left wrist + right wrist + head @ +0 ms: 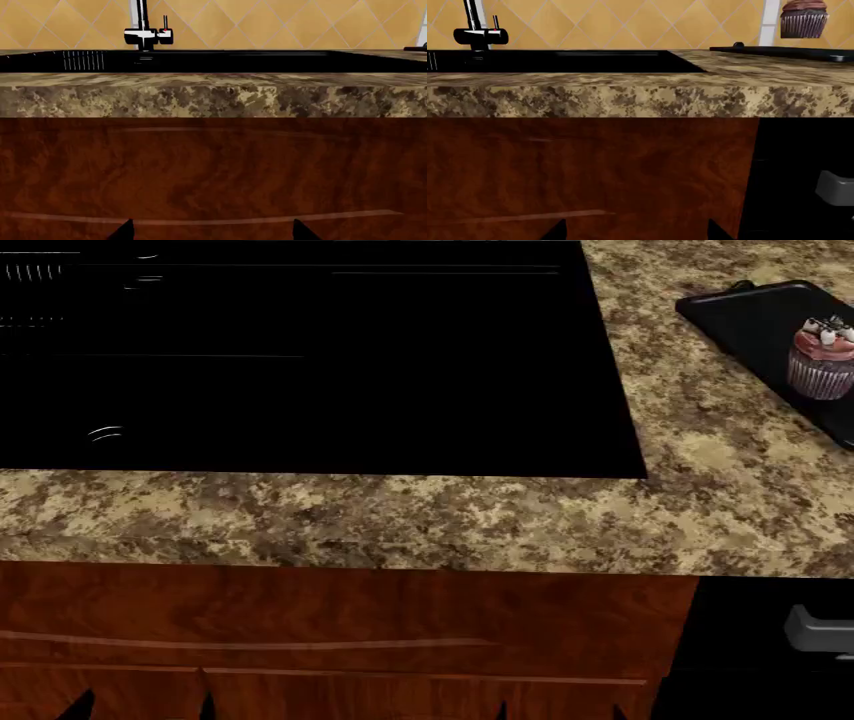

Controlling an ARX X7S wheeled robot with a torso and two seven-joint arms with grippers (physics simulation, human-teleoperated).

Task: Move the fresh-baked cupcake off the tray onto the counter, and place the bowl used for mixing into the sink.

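Note:
The cupcake (822,359) with pink frosting is just above the black tray (747,320) at the far right of the granite counter (400,520); it also shows in the right wrist view (804,19) just above the tray (780,50). The black sink (294,360) fills the middle and left, with its chrome faucet (148,30) behind. The bowl is out of view. My left gripper (212,231) and right gripper (635,231) are open and empty, low in front of the wooden cabinet, below the counter edge. Their tips show in the head view (140,705) (561,710).
A brown wooden cabinet front (334,630) with a drawer line lies under the counter. A dark appliance with a grey handle (817,630) stands to the cabinet's right. Tan tiled wall (267,25) rises behind the sink.

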